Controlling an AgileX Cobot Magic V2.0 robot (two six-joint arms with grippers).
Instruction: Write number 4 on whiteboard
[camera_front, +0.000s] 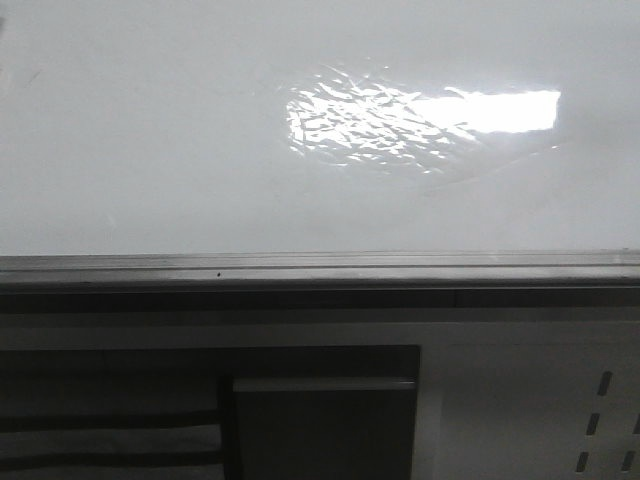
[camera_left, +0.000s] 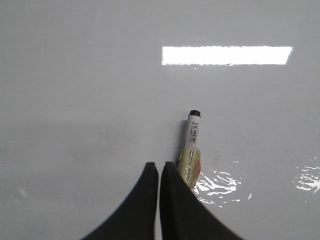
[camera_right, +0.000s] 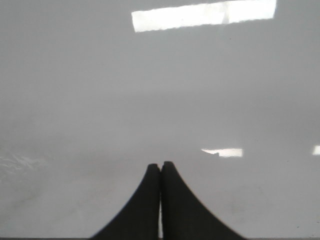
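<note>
Glossy white-grey sheet: the whiteboard (camera_front: 150, 150), largest item, fills the upper half of the front view. Smooth, flat, highly reflective; a bright rippled glare patch sits toward 3 o'clock of its centre. No dark strokes show anywhere on it, so the number 4 is judged not yet begun.

Grey metal edge rail (camera_front: 300, 268): long straight extrusion along the board's 6 o'clock edge, matte, with fine lengthwise grooves.

White perforated panel (camera_front: 600, 410): below the rail toward 5 o'clock, flat, with slanted slots.

Left gripper (camera_left: 159, 170): two black, tapered, curved fingers pressed tip to tip with only a hairline seam between them; nothing is held. It hangs over the board.

Right gripper (camera_right: 160, 167): same black tapered pair, likewise closed together and empty, over a bare stretch of board.

Marker (camera_left: 190, 150): smallest item, a slim cylinder with white printed label, yellowish band and black tip, lying on the board just beside the left fingers, toward 1 o'clock of their tips in the left wrist view; its lower end is hidden behind them.

Step in hand, as judged: fetching the pen. The next move calls for the left fingers to part, shift over the barrel and close on it.
</note>
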